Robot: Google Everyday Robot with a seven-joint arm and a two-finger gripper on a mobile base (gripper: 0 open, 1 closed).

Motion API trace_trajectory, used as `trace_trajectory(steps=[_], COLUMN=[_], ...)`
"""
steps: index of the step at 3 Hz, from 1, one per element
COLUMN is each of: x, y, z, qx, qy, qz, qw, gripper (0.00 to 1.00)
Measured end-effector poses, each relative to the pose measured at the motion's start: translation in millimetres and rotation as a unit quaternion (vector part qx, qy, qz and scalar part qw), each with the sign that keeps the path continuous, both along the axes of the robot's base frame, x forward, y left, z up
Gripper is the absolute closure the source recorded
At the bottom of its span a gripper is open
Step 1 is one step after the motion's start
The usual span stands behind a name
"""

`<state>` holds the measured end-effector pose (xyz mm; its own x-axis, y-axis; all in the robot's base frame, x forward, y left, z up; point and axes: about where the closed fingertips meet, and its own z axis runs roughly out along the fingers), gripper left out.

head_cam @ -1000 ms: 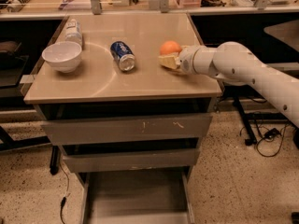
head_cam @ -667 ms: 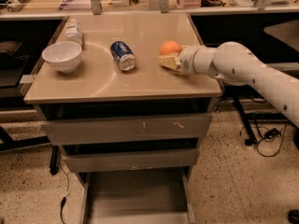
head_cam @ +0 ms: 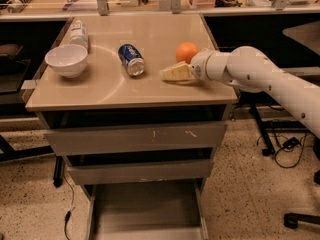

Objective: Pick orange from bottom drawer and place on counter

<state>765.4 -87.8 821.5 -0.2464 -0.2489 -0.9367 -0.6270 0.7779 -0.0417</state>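
Note:
The orange (head_cam: pixel 187 51) sits on the beige counter (head_cam: pixel 150 91), toward its right rear. My gripper (head_cam: pixel 175 73) lies low over the counter at the orange, pointing left, with my white arm (head_cam: pixel 260 79) reaching in from the right. The orange is between the gripper's open fingers. The bottom drawer (head_cam: pixel 150 204) is pulled out under the cabinet and its grey floor shows nothing on it.
A blue soda can (head_cam: pixel 131 59) lies on its side mid-counter. A white bowl (head_cam: pixel 66 60) and a lying bottle (head_cam: pixel 78 32) are at the left. Two upper grey drawers (head_cam: pixel 135 136) are closed. Chair legs and cables are on the floor at right.
The gripper has opened wide around the orange, which now shows more fully. The can and the bowl have not moved.

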Motion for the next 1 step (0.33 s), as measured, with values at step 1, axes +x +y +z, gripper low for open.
trace_trajectory(steps=[1], x=[0.0], y=[0.0], z=[0.0], qx=[0.000], qy=[0.000], qz=[0.000], qw=[1.0000], gripper=[0.00])
